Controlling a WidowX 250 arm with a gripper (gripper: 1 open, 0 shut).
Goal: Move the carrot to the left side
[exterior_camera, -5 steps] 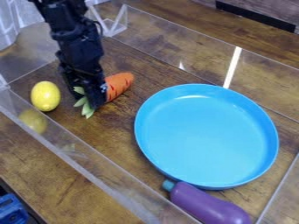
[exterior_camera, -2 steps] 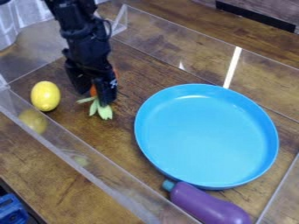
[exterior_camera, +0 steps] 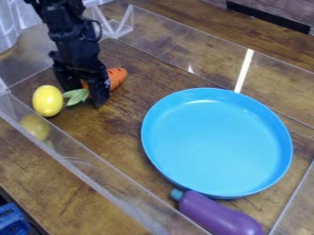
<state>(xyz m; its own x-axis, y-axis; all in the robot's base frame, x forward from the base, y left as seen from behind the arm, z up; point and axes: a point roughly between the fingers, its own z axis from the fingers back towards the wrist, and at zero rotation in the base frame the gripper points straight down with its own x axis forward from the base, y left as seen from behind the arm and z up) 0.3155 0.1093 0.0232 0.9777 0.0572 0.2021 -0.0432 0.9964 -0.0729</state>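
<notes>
The carrot (exterior_camera: 114, 75) lies on the wooden table, orange body pointing right and its yellow-green leafy top toward the lemon (exterior_camera: 47, 99). My black gripper (exterior_camera: 81, 88) points down over the carrot's leafy end. Its jaws stand wide open, one finger (exterior_camera: 62, 81) on the left and the other on the right of the carrot, low at the table. Most of the carrot's middle is hidden behind the fingers. The leaves almost touch the lemon.
A large blue plate (exterior_camera: 245, 174) fills the right half of the table. A purple eggplant (exterior_camera: 221, 217) lies at its near edge. A clear plastic wall (exterior_camera: 73, 161) runs along the front left, and more clear walls stand behind the arm.
My gripper has shifted left toward the lemon and rolled. The carrot has swung with it, so its leaves now sit by the lemon and its body points right.
</notes>
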